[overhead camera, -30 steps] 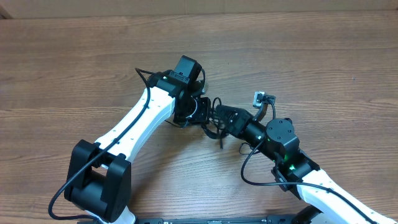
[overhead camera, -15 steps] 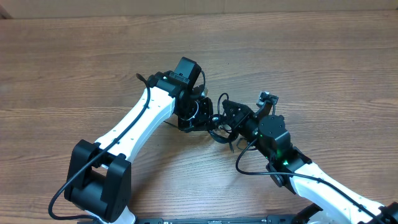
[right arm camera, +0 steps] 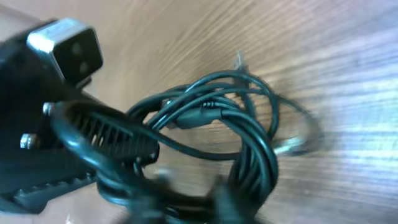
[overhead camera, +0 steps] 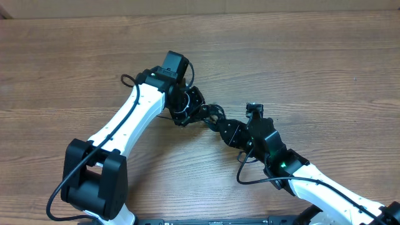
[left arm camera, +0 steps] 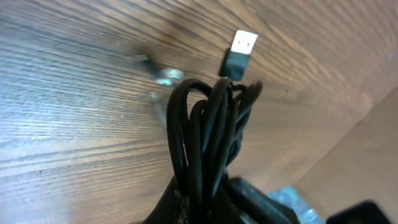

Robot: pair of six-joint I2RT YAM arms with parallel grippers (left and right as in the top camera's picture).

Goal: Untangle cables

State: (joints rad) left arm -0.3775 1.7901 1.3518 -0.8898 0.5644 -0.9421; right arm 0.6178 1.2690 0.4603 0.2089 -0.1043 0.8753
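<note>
1. The tabletop (overhead camera: pixel 62 50) is matte brown wood. Its fine grain runs lengthwise across the whole overhead view.
2. The left arm (overhead camera: pixel 125 125) rises from a blocky black base at the lower left. Its long links have smooth white shells, joined by rounded black joints.
3. The left fingers (overhead camera: pixel 192 111) are black and pressed together, clamped on the cables. In the left wrist view the cords rise straight out from between them at the bottom edge. In the right wrist view one of these fingers shows a ribbed face along its length.
4. The cables (left arm camera: pixel 208 143) are thin, round, smooth black cords with a slight sheen. They hang in the middle of the scene, between the two arms. Seen from the left wrist they are folded into a tight bundle of narrow hairpin loops. From the right wrist the same bundle spreads into wider oval loops. Whether the lowest loops touch the wood cannot be told.
5. A plug (left arm camera: pixel 239 50) sticks up from the top of the bundle. It has a rectangular black moulded body and a flat silver metal tip.
6. The right fingers (overhead camera: pixel 228 131) are black and sit right against the right side of the tangle. They are blurred in their own wrist view, but they are at least partly open. It cannot be told whether they are holding a cord.
7. The right arm (overhead camera: pixel 325 194) comes in from the lower right with the same white shells and black joints. A small green light (overhead camera: pixel 279 165) glows on it.
</note>
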